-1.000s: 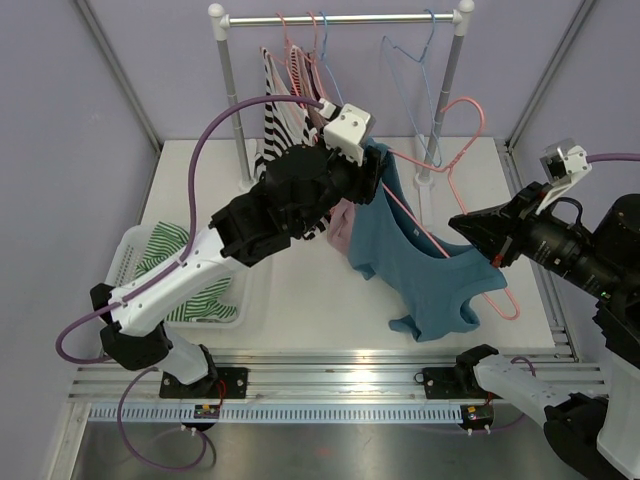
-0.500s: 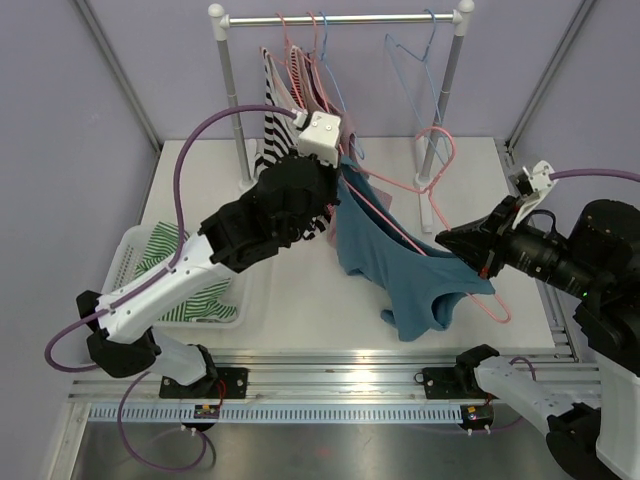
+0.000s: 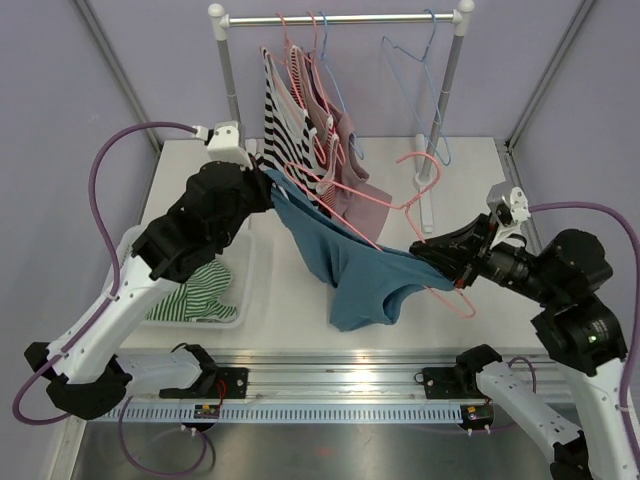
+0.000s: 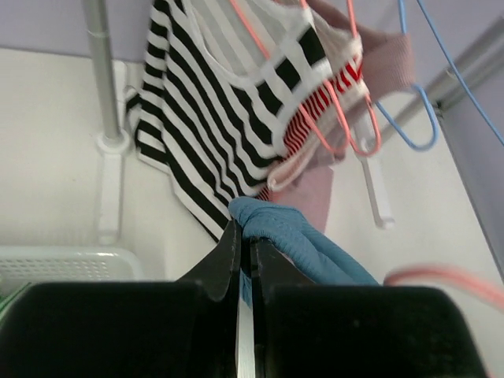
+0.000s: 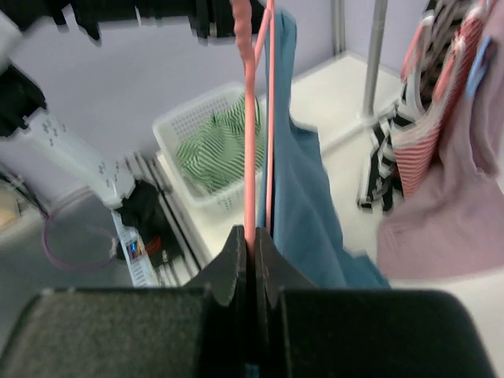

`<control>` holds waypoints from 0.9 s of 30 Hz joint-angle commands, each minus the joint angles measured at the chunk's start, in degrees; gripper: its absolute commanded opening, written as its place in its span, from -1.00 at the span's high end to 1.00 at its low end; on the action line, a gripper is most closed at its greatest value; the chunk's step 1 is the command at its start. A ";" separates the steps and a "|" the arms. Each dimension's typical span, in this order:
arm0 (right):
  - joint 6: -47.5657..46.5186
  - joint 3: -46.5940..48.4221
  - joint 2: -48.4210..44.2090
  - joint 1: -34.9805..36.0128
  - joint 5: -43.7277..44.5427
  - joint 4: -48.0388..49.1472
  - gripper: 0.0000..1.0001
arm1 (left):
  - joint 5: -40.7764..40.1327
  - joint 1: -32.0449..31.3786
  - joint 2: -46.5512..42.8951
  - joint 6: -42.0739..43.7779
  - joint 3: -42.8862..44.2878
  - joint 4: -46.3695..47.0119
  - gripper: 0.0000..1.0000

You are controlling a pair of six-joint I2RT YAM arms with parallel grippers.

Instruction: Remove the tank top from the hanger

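A blue tank top (image 3: 345,265) hangs stretched in the air between my two grippers, partly still on a pink hanger (image 3: 405,208). My left gripper (image 3: 262,185) is shut on the top's upper edge, seen as a blue fold (image 4: 276,228) between its jaws in the left wrist view. My right gripper (image 3: 428,255) is shut on the pink hanger's bar (image 5: 250,157), with the blue cloth (image 5: 303,205) hanging beside it in the right wrist view.
A clothes rail (image 3: 340,18) at the back carries a striped black-and-white top (image 3: 285,110), pink garments (image 3: 340,150) and an empty blue hanger (image 3: 415,70). A white basket (image 3: 235,290) with green striped cloth (image 3: 190,300) sits at the left.
My left gripper has pulled the blue top leftward and down, away from the rail. My right gripper with the hanger has moved left too, and the top is stretched out lower.
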 commanded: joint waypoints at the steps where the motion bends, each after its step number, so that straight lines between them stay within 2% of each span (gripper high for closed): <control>1: 11.80 -12.31 -4.03 0.37 -1.20 33.55 1.00 | 17.41 0.54 -5.09 -0.71 -7.16 8.24 1.00; 2: 14.26 -15.13 -4.39 0.29 -0.50 39.44 1.00 | 21.24 0.46 -6.76 -0.52 -9.65 10.98 1.00; 3: 17.94 -19.16 -4.04 0.29 0.55 50.73 1.00 | 24.76 0.37 -10.08 -0.44 -12.54 13.45 1.00; 4: 19.46 -20.68 -3.60 0.29 1.17 55.10 1.00 | 30.02 -0.07 -11.42 -0.61 -16.49 17.04 1.00; 7: 25.34 -23.94 0.08 0.37 3.72 70.32 1.00 | 36.45 -1.73 -15.20 -0.18 -20.56 19.79 1.00; 9: 30.53 -25.61 3.41 0.29 6.08 81.70 1.00 | 38.41 -4.19 -16.70 0.53 -24.16 20.59 1.00; 11: 35.00 -26.40 5.62 0.29 8.46 89.04 1.00 | 41.13 -5.95 -17.67 1.76 -27.23 20.68 1.00; 13: 37.65 -28.60 8.26 0.29 13.64 100.81 1.00 | 43.16 -6.66 -17.76 2.29 -29.44 20.59 1.00; 15: 37.41 -29.92 8.62 0.29 20.03 105.75 1.00 | 39.41 -7.10 -17.76 1.50 -31.89 18.93 1.00; 16: 35.31 -29.40 8.01 0.29 21.03 103.68 1.00 | 34.86 -7.19 -17.76 0.89 -32.34 16.40 1.00; 17: 28.85 -29.05 6.96 0.37 22.52 97.66 1.00 | 33.51 -7.19 -17.33 0.80 -32.78 15.07 1.00; 22: 19.22 -32.82 1.07 0.37 32.54 91.89 1.00 | 23.40 -7.19 -16.71 -0.87 -34.63 9.35 1.00; 23: 16.86 -32.56 0.36 0.29 33.34 84.31 1.00 | 22.08 -7.19 -16.71 -1.31 -34.81 8.73 1.00; 25: 11.94 -26.26 -0.79 0.29 30.98 69.72 1.00 | 19.44 -7.19 -16.18 -1.75 -34.63 6.71 1.00; 26: 10.08 -23.54 -0.53 0.29 31.06 55.29 1.00 | 18.65 -7.19 -15.83 -1.84 -34.28 5.92 1.00; 27: 9.54 -18.20 0.52 0.37 32.54 48.88 1.00 | 16.90 -7.19 -14.52 -2.28 -33.67 3.74 1.00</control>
